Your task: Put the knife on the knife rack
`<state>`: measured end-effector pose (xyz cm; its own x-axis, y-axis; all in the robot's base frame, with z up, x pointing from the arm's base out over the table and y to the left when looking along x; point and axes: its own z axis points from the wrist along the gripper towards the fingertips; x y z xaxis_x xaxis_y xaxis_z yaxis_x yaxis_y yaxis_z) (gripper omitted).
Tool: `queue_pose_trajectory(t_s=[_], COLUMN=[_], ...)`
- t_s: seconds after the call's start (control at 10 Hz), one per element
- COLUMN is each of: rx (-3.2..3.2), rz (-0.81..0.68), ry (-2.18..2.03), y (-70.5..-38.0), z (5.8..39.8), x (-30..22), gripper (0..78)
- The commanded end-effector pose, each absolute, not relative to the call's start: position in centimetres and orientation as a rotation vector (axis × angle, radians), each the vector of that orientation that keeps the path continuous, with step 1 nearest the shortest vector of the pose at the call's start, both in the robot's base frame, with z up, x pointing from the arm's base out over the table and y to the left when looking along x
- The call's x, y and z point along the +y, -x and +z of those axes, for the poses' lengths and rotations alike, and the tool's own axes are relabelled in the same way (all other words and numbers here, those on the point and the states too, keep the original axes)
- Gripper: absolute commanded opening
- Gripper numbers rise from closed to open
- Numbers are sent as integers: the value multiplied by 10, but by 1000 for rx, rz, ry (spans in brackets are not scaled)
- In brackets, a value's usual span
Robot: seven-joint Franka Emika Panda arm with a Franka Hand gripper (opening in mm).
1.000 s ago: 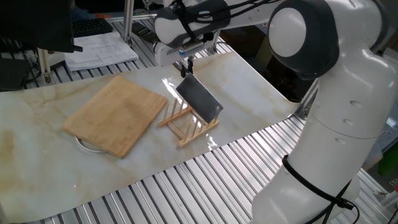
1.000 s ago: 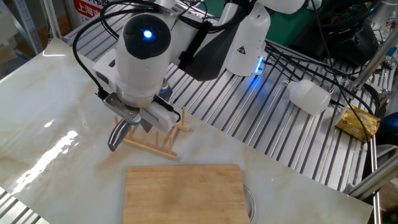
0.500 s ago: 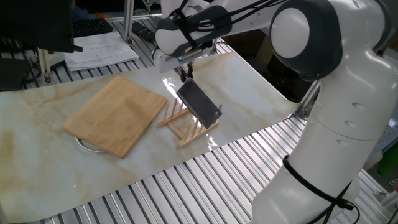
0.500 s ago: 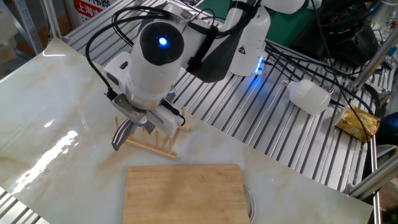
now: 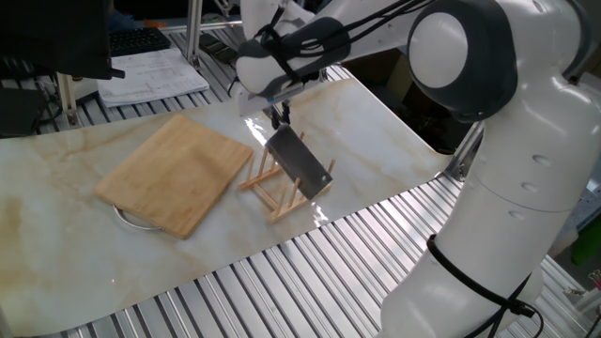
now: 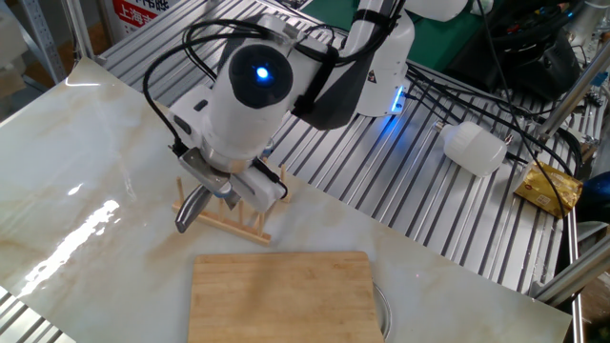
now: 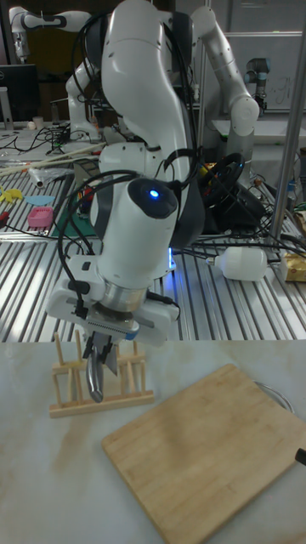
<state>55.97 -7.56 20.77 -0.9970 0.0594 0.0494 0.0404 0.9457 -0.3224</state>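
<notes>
Marble table: claw [image 5: 280, 117] gripping knife [image 5: 300, 163] has lowered it into knife rack [image 5: 282, 192].

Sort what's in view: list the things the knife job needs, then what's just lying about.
Needed for the job:
knife, held in the pincer
knife rack

Lying about:
bamboo cutting board
white light bulb
yellow packet
papers

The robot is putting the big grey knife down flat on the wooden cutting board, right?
No. The gripper holds the broad grey steel knife by its silver handle over the small light-wood peg rack, not the flat bamboo cutting board; one fixed view shows it.
</notes>
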Motion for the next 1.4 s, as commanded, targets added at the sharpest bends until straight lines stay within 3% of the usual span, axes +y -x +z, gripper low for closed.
queue_pose_trajectory(t_s=[0.1, 1.4], rx=[-3054, -3050], rz=[519, 537], ry=[123, 222], y=[-557, -559], z=[197, 174], x=[-73, -68], gripper=[12, 12])
